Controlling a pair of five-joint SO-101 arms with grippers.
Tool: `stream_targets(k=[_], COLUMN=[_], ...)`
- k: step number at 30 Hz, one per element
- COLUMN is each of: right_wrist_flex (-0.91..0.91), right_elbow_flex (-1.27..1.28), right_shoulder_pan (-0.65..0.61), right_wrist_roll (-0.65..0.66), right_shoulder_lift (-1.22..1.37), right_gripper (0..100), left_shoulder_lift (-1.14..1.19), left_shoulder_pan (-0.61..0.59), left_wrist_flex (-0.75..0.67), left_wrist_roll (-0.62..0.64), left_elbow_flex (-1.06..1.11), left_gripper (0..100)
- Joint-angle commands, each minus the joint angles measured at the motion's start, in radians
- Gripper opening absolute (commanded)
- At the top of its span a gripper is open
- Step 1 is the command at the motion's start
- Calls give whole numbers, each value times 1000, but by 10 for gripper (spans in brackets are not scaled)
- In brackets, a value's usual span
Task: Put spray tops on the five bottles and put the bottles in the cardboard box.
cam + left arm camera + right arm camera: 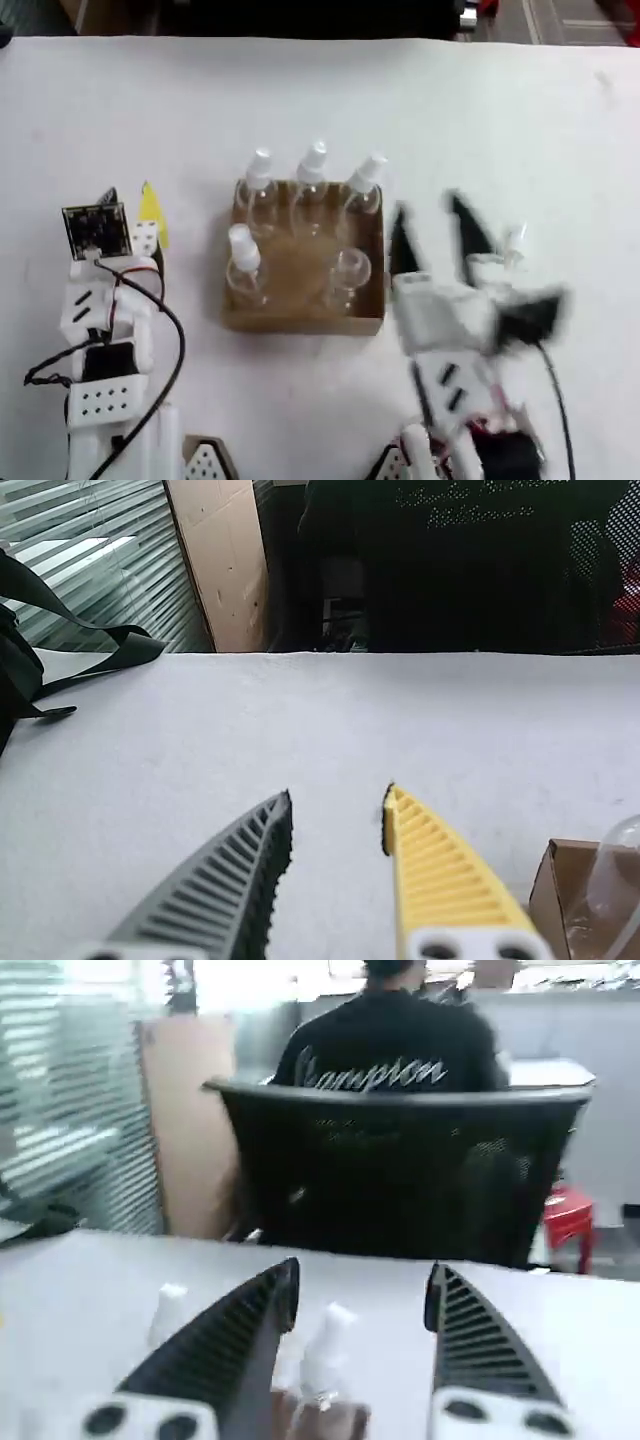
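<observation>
White table [300, 100], five bottles [262, 205] in cardboard box [300, 320], one topless, loose spray top [517, 240]

White table [500, 110] — cardboard box [300, 320] at centre, loose spray top [517, 240] apart.

- High view looks steeply down on the table [480, 110]
- Both wrist views sit low, facing level across it towards the room
- High and left wrist views share the cardboard box [300, 318]
</observation>
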Motion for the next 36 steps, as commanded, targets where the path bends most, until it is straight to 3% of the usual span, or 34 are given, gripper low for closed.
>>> stream_targets(k=[1,6,15,23,31,36], right_wrist_flex=[16,-45,-7,91,452,579], right_elbow_flex=[-89,-126,-417,-680,-1155,-1346], right_shoulder_pan=[312,530,759,720,699,697], right_wrist_roll=[0,75,293,397,394,390], right_shoulder_lift=[39,269,817,1346,1834,2032], right_gripper=[177,177,177,180,177,177], left_shoulder_lift=[-16,-16,-16,-16,-16,-16], left_shoulder_pan=[12,12,13,13,15,42], left_wrist_flex=[-29,-28,-28,-26,-34,-34], left_wrist_roll=[6,6,6,3,2,-2], left_elbow_flex=[-6,-6,-6,-5,8,12], left_gripper=[146,146,146,146,146,146])
